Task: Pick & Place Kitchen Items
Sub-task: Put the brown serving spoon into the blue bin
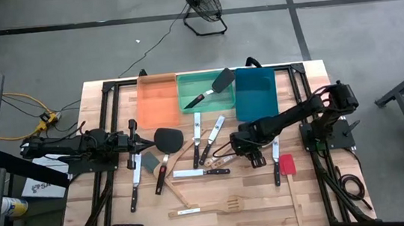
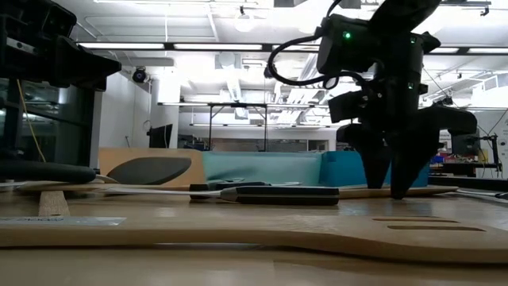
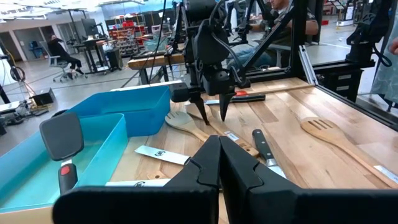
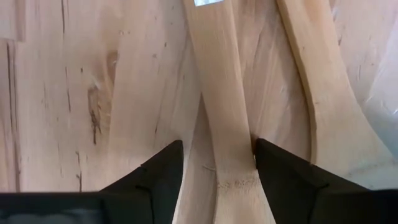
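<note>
A pale wooden spoon lies flat on the table; its handle (image 4: 224,93) runs between the fingers of my right gripper (image 4: 217,162). That gripper (image 1: 238,153) points straight down at mid-table, open, its tips low on either side of the handle. The left wrist view shows the spoon's bowl (image 3: 180,120) beside the right gripper (image 3: 213,112). A second pale wooden piece (image 4: 329,93) lies close beside the handle. My left gripper (image 1: 143,142) waits shut and level at the table's left, its fingers (image 3: 219,162) together. My right gripper straddles the wooden spoon's handle from above, its fingers across it. One fingertip (image 4: 267,162) stands right at the handle's edge (image 4: 247,149); whether it touches, I cannot tell. The other fingertip (image 4: 168,162) stands apart from the handle, which lies flat on the table.
At the far edge stand an orange tray (image 1: 156,95), a green tray (image 1: 190,103) holding a black spatula (image 1: 218,85), and a blue tray (image 1: 254,92). Knives (image 1: 202,172), a red spatula (image 1: 287,166), a black spatula (image 1: 167,139) and a slotted wooden turner (image 1: 204,208) lie around.
</note>
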